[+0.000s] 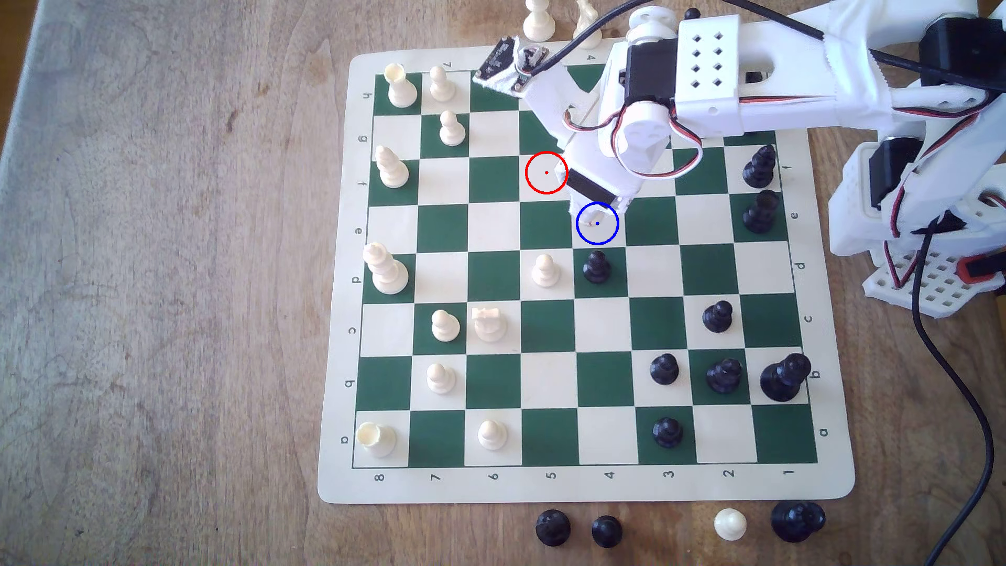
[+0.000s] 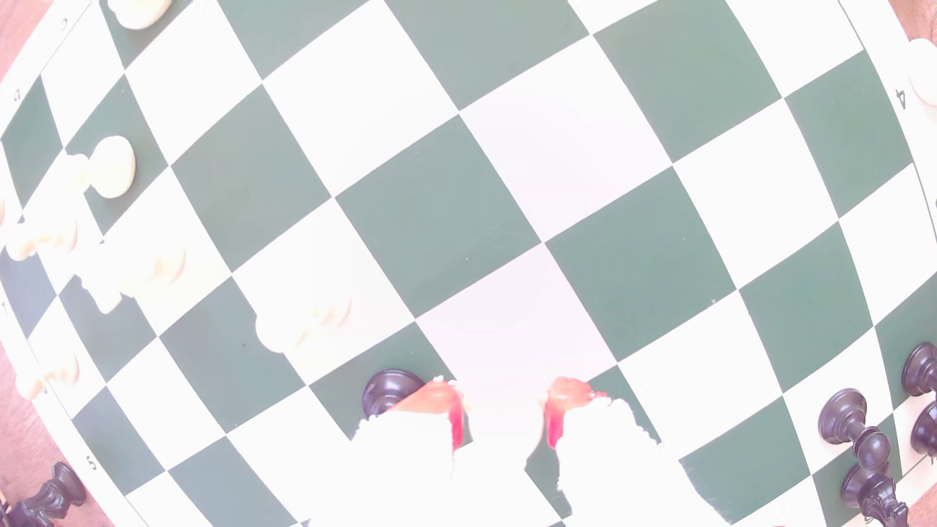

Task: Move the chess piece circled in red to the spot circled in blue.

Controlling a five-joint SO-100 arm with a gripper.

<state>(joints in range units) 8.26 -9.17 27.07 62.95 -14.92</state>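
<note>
The chess piece shows as a small cream shape inside the blue circle of the spot, right under my gripper. The red-circled cream square is bare. In the wrist view my gripper hovers low over a cream square. Its red-tipped fingers stand apart, and the glare-washed gap between them blends with the piece. A strip of green board shows beside the other finger's inner face.
A black pawn stands on the square just in front of the spot, touching-close to one finger in the wrist view. A cream pawn stands beside it. The chessboard carries more pieces along both sides. The arm's cable trails at the exterior view's right.
</note>
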